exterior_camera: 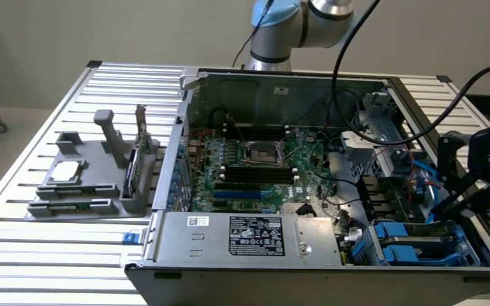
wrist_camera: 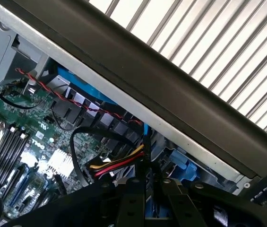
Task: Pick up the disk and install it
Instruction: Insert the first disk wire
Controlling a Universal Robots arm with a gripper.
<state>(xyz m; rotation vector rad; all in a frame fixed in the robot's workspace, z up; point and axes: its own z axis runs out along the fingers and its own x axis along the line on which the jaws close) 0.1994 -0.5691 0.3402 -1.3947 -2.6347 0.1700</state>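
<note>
Drive bay [exterior_camera: 471, 255] corner tight — case wall [wrist_camera: 180, 99], power cables [wrist_camera: 116, 164] crowd it; open above motherboard [exterior_camera: 254, 169].

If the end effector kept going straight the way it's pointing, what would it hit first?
Probably the drive bay with blue plastic rails, in the open grey computer case just below the end effector; depth is unclear.

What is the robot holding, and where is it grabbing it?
It looks like a thin blue cable. The fingers pinch it from both sides, over the open computer case.
</note>
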